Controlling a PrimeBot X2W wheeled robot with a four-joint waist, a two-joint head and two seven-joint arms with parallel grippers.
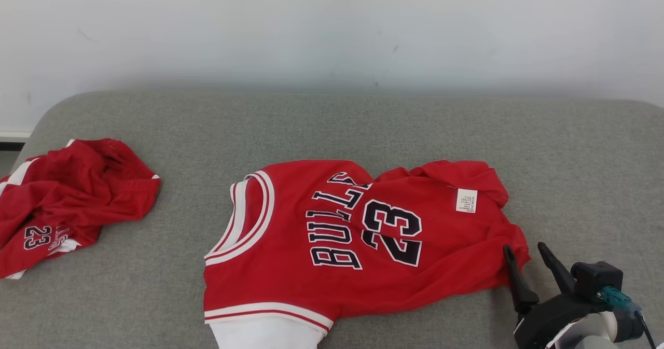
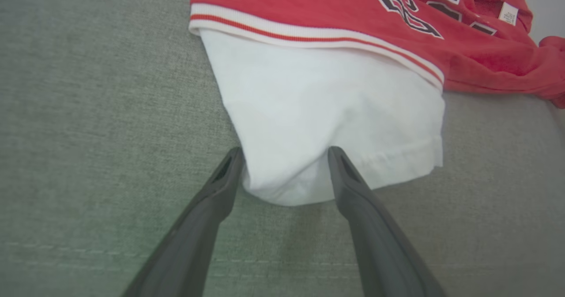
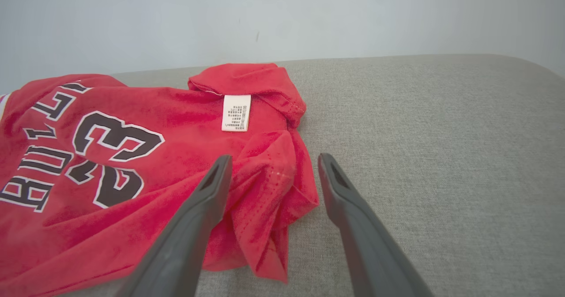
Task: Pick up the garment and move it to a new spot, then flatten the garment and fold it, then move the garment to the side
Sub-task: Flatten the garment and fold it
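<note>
Jersey (image 1: 290, 266) lies mid-frame, rumpled at its right end, not yet flat or folded. Right gripper (image 1: 525, 247) is spread astride the red corner, left gripper (image 2: 284, 152) spread astride the white sleeve (image 2: 326, 107)

Here's my right gripper (image 1: 524, 247): two long dark tapering fingers (image 1: 514, 276) on a black housing (image 1: 550, 318). Behind that sit a teal connector (image 1: 616, 296), a thin dark cable (image 1: 645, 328) and a pale wrist (image 1: 596, 333). My left gripper (image 2: 286, 150) has the same matte grey, hollow-tipped fingers.
</note>
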